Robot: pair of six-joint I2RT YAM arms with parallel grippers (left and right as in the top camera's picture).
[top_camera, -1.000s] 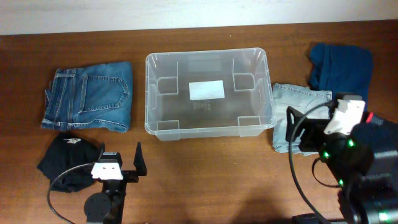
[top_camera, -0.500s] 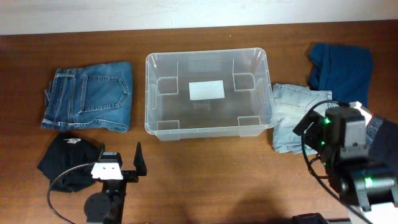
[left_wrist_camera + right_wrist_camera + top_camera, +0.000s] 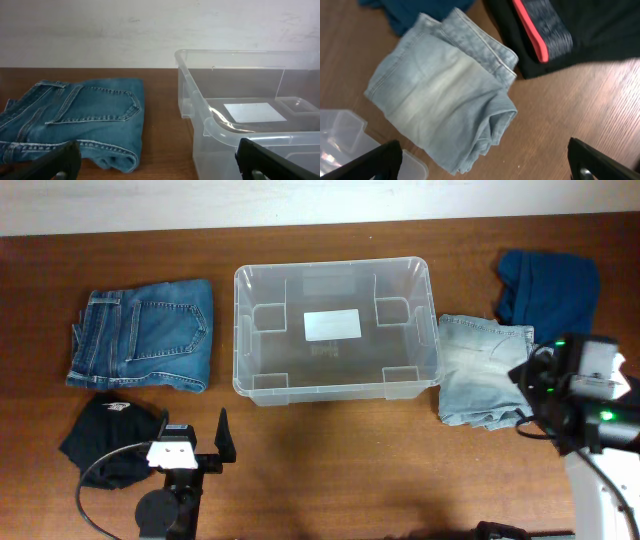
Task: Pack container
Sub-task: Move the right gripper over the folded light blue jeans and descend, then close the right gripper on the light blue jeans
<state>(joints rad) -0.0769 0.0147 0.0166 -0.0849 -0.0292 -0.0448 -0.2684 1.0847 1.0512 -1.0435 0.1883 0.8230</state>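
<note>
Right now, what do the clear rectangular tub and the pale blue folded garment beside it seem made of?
Clear rectangular tub: glossy see-through moulded plastic, it seems; the table shows through its walls. Pale blue folded garment: probably faded denim, matte, with visible stitched seams.

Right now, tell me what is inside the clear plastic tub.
The container is unpacked: only its white label shows on the bare floor, with moulded ledges at the corners. From overhead nothing covers the inside, so no part of it is hidden.
</note>
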